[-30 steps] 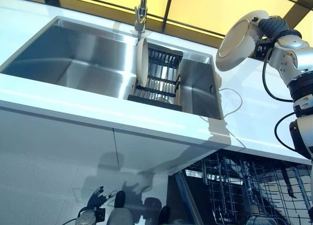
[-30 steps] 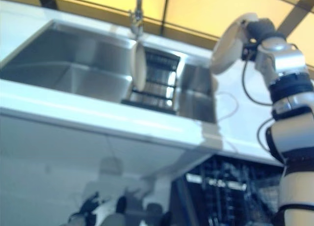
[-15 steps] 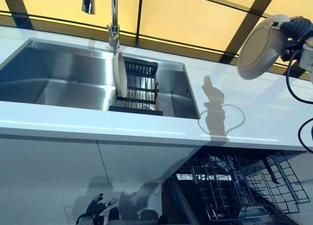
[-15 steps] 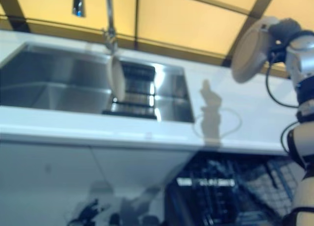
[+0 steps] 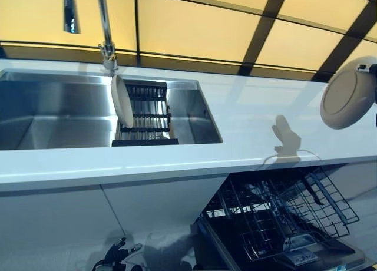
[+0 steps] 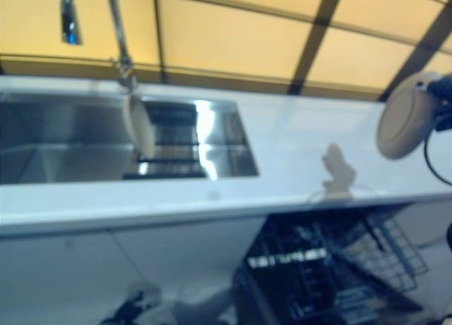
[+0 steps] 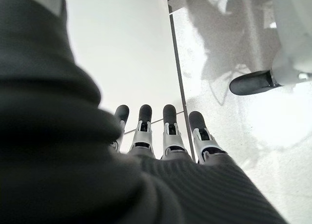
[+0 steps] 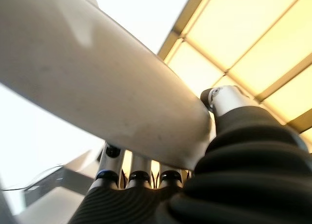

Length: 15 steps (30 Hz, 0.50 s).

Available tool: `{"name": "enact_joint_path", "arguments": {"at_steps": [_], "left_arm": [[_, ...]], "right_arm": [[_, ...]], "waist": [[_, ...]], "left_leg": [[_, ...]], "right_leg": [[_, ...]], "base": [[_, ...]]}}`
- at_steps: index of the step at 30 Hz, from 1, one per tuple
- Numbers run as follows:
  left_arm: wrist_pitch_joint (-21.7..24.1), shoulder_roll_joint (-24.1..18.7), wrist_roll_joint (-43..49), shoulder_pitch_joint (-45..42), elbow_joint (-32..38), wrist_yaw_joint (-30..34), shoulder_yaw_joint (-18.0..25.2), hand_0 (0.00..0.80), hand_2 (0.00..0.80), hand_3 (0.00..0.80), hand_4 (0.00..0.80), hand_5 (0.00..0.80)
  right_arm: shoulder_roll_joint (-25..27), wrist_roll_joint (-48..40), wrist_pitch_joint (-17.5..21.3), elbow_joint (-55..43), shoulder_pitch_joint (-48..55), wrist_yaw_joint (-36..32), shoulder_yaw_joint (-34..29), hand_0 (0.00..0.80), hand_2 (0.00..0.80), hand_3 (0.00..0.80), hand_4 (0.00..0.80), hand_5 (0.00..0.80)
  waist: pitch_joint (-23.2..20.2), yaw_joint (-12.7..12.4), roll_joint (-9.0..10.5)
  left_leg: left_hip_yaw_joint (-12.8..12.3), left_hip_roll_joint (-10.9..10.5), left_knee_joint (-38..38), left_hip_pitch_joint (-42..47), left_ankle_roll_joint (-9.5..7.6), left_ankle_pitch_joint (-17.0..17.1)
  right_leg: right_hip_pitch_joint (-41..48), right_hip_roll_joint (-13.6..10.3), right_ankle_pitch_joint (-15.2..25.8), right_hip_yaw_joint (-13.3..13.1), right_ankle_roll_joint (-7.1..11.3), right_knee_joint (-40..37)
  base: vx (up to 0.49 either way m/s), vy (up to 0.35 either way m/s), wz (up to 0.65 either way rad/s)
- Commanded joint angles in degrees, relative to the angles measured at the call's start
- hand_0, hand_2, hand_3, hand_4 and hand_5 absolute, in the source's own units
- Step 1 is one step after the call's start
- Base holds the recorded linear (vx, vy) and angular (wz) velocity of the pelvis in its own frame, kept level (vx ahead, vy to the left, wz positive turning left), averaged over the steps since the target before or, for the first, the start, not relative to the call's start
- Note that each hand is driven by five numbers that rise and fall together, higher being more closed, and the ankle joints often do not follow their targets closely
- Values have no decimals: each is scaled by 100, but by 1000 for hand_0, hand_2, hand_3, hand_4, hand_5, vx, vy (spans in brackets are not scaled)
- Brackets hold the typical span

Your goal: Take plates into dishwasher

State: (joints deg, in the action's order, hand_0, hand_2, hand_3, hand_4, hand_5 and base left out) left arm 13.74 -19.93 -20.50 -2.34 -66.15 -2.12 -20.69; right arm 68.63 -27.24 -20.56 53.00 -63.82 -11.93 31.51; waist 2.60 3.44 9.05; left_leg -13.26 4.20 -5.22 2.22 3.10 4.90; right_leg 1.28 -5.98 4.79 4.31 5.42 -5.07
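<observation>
1. A round white plate (image 5: 349,98) is held up in the air at the right edge of the head views, tilted on edge with its underside facing the camera, above the white countertop (image 5: 253,115) and the open dishwasher.
2. The right hand (image 8: 234,136) grips this plate at its rim: in the right wrist view the thumb lies over one face and the fingers (image 8: 140,171) curl under the other, pinching it.
3. A second round white plate (image 5: 121,100) stands on edge in the black dish rack (image 5: 147,118) inside the stainless steel sink (image 5: 53,115), leaning at the rack's left end, just below the chrome tap (image 5: 105,29).
4. The dishwasher's dark wire basket (image 5: 283,215) is pulled out below the counter, right of the white cabinet doors (image 5: 118,209).
5. The left hand (image 7: 161,136) hangs low beside the cabinet front, fingers straight and relaxed, holding nothing.
</observation>
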Motion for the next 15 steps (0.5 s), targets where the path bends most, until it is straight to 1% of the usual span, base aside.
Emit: {"name": "enact_joint_path", "arguments": {"at_steps": [1,3,6,11,12,15], "left_arm": [[-13,-38,289,300,-70,44,196,0,0,0,0,0],[-42,-36,300,290,-40,29,221,0,0,0,0,0],[-45,-32,315,294,-10,24,274,0,0,0,0,0],[-99,-40,301,329,68,47,289,0,0,0,0,0],[-102,-41,316,324,102,56,293,0,0,0,0,0],[-98,-58,341,347,102,80,318,0,0,0,0,0]], "right_arm": [[661,308,402,-313,-258,-140,-279,800,800,800,800,800],[766,393,531,-579,159,-260,-520,800,800,800,800,800],[840,399,613,-911,610,-318,-777,800,800,800,800,800],[876,578,616,-1314,1265,-473,-1149,800,800,800,800,800],[880,654,659,-1434,1570,-515,-1329,800,800,800,800,800],[907,966,750,-1627,2020,-690,-1610,800,800,800,800,800]], "waist": [[210,-48,26],[227,39,-14],[236,134,-68],[242,266,-187],[255,319,-236],[256,402,-308]], "left_leg": [[41,-93,22,423,-128,-688],[-13,-86,22,438,-129,-693],[-67,-87,22,434,-121,-698],[-108,-95,22,398,-94,-698],[-125,-102,22,403,-88,-701],[-155,-112,22,409,-73,-711]], "right_leg": [[-157,-18,358,9,441,7],[-188,-15,365,-46,439,7],[-221,-5,351,-101,427,7],[-263,1,318,-170,402,7],[-257,-5,298,-192,387,7],[-281,-19,287,-216,376,7]], "base": [[-7,-28,-15],[-17,-43,-20],[-34,-40,-8],[-36,-20,-9],[-29,-28,-9],[-36,-40,-2]]}}
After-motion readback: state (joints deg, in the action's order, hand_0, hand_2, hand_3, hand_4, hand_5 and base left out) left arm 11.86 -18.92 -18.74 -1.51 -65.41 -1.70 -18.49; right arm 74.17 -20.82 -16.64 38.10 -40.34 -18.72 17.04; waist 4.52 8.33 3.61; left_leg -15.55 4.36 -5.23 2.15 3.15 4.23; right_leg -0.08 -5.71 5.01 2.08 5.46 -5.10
